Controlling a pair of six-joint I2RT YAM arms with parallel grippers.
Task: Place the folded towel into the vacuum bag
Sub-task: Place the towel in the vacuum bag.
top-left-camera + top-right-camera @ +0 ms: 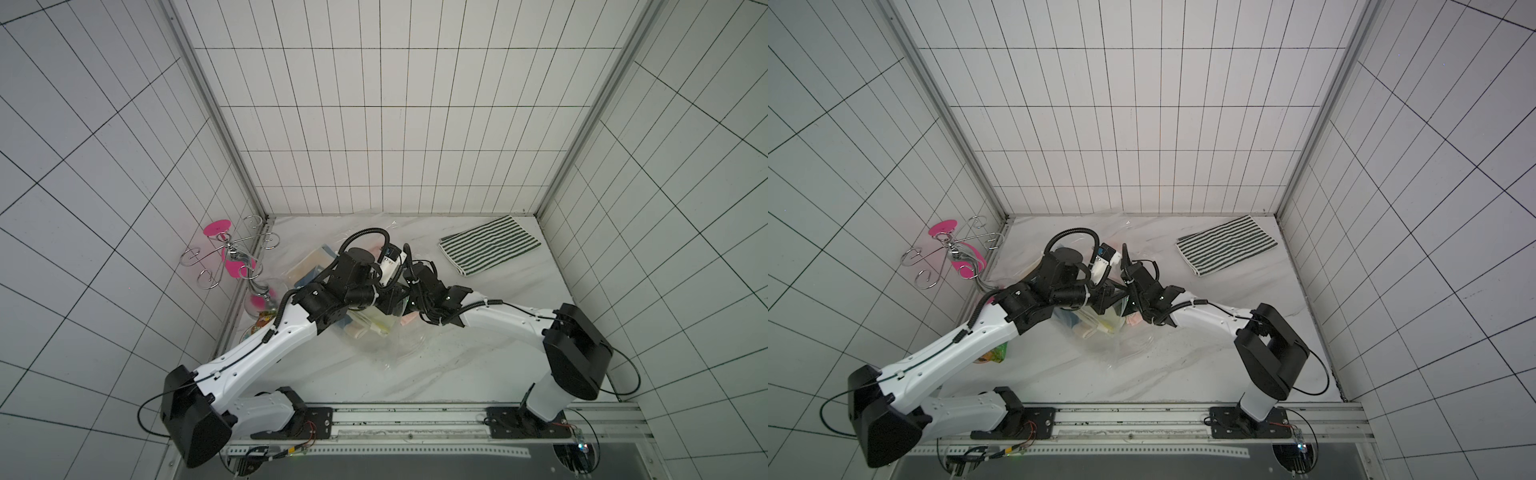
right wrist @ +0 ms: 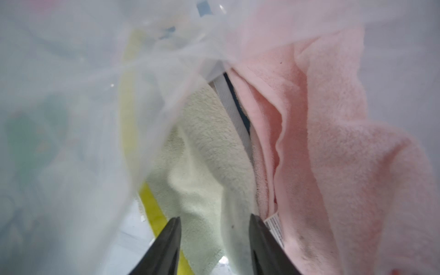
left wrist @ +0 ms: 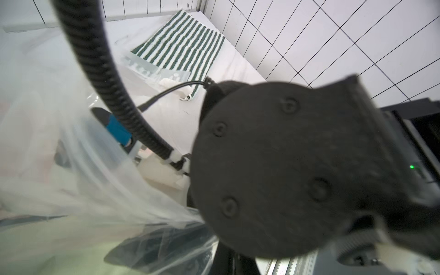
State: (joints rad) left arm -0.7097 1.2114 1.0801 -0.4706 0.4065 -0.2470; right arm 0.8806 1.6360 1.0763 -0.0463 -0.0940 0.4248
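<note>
Facing the soft, limp cream towel (image 2: 202, 166), your right gripper (image 2: 215, 238) stands parted — pinch its thick fold; left gripper (image 1: 1111, 299) is closed.

No legible txt, incl. towel tag (image 2: 274, 227)

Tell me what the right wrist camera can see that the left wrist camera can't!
Only the right wrist view shows a pink towel and a cream towel bunched side by side, with the right gripper in front of the cream one, its jaws apart. Only the left wrist view shows the green-and-white striped towel lying flat by the tiled wall, plus a black ribbed cable and a big round black arm part. Both show the crinkly clear vacuum bag up close.
</note>
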